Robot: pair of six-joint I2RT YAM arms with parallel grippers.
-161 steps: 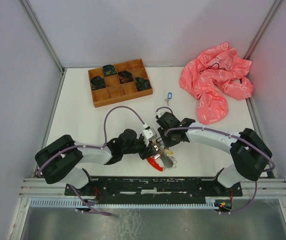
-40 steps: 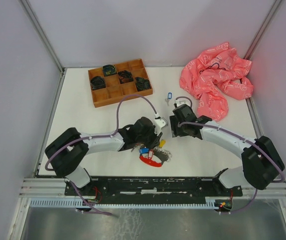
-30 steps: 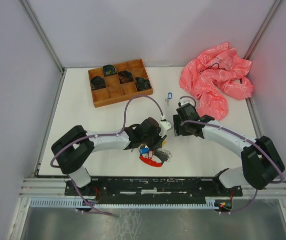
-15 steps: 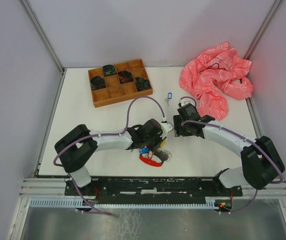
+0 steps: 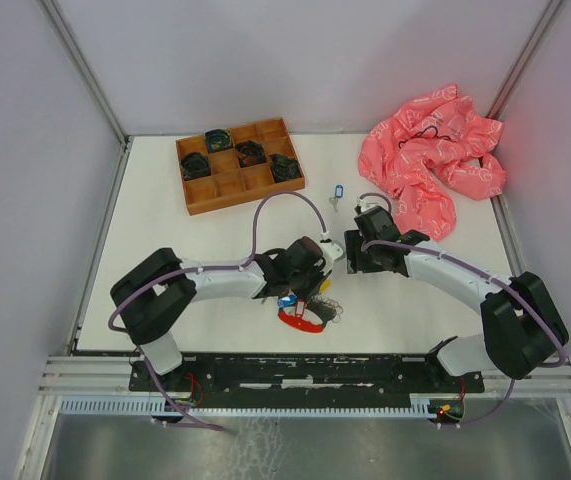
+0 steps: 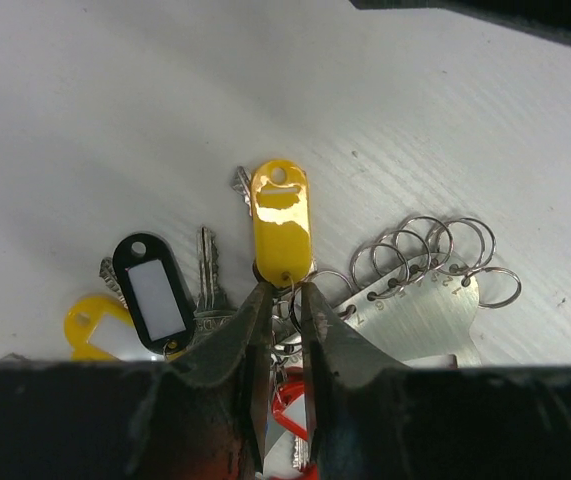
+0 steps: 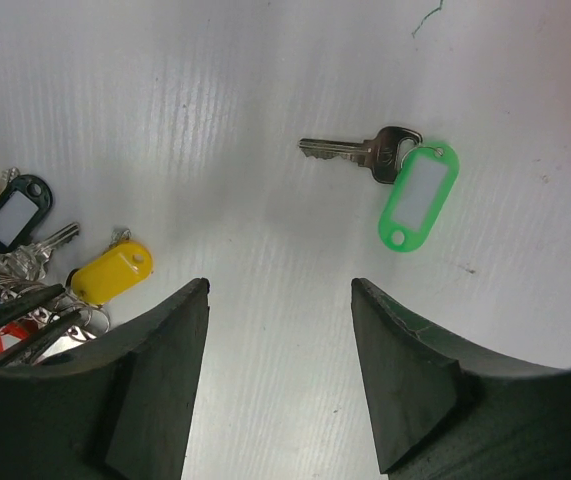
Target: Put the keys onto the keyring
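Note:
The keyring bunch (image 5: 305,312) lies near the table's front, with a red plastic loop (image 6: 290,425), a yellow tag (image 6: 282,222), a black tag (image 6: 152,285) and a second yellow tag (image 6: 93,325). My left gripper (image 6: 285,292) is down on the bunch, its jaws closed to a narrow gap on the thin ring at the yellow tag's end. My right gripper (image 7: 280,290) is open and empty above bare table. A green-tagged key (image 7: 415,195) lies just beyond it. A blue-tagged key (image 5: 337,192) lies farther back.
A numbered metal plate with several small rings (image 6: 425,305) lies against the bunch. A wooden compartment tray (image 5: 237,165) stands at the back left. A crumpled pink cloth (image 5: 430,165) lies at the back right.
The right gripper has left the bunch and moved back and to the right, now open. The left gripper has stayed at the bunch and has held nearly still for the last half second.

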